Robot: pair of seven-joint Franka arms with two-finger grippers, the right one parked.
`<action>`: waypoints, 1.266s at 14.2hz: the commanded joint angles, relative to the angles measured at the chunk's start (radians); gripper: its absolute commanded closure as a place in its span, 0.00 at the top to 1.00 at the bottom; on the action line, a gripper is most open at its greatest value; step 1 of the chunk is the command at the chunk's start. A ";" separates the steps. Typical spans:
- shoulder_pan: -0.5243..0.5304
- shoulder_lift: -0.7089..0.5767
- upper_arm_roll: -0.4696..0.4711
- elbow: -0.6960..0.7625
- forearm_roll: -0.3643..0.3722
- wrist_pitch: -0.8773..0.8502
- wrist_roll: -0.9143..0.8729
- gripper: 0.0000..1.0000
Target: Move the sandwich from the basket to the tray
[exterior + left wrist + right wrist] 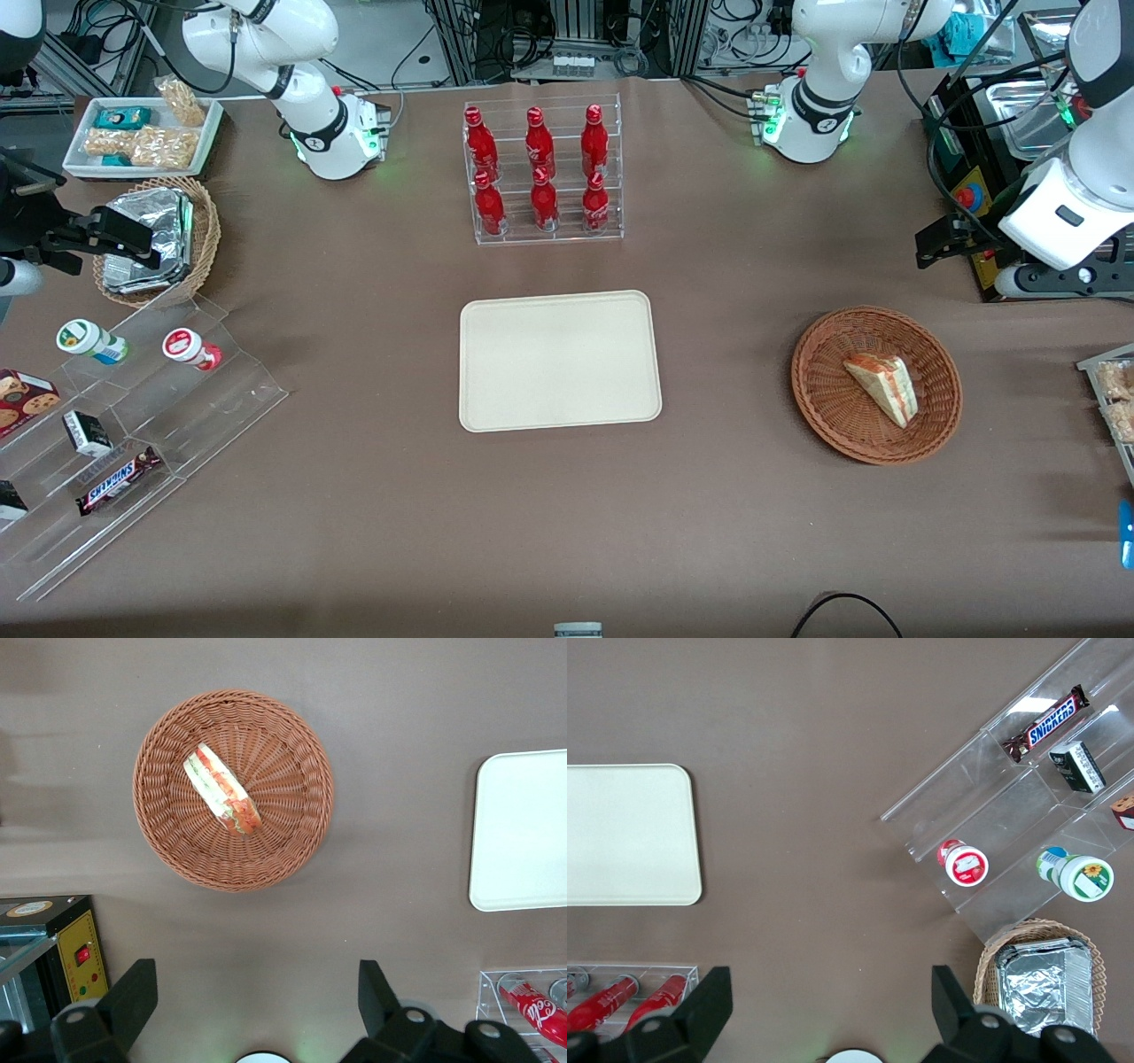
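Reddish-brown wicker forms the wide, shallow basket [876, 385] on the brown table [726, 523] in the front view, toward the working arm's end. The sandwich [882, 386], a pale wedge with red-orange edges, lies inside it, slightly off centre. The cream-beige tray [559, 361] sits flat at the middle of the table, well apart from the basket, with nothing on it. A clear rack [544, 173] holding six red soda bottles [539, 168] stands farther from the camera than the tray. The left arm's gripper [946, 241] hangs above the table edge, farther from the camera than the basket, touching nothing. Toward the parked arm's end are a tan wicker basket with foil packets [152, 239], a white tray of snack bags [142, 135] and a stepped clear display [124, 425] with a Snickers bar [118, 479].

From the left wrist, the gripper [257, 1005] shows its two dark fingers [133, 1001] spread wide apart and empty, high above the cloth. The basket [233, 790] holds the sandwich [221, 789], whose green and red-orange layers face up. One end of the tray [520, 830] and parts of some soda bottles [534, 1008] are visible.

From the right wrist, the tray [629, 834] lies bare, near the bottles [629, 1001], while the display [1028, 824] and the foil-filled basket [1041, 979] lie well apart from it.
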 commanded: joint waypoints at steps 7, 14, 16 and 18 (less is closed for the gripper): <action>-0.008 0.008 0.004 0.024 0.036 -0.011 0.003 1.00; -0.008 0.010 0.004 0.012 0.035 -0.020 0.004 1.00; -0.005 0.013 0.004 -0.005 0.036 -0.020 0.009 1.00; 0.000 0.034 0.007 -0.025 0.038 -0.009 0.011 1.00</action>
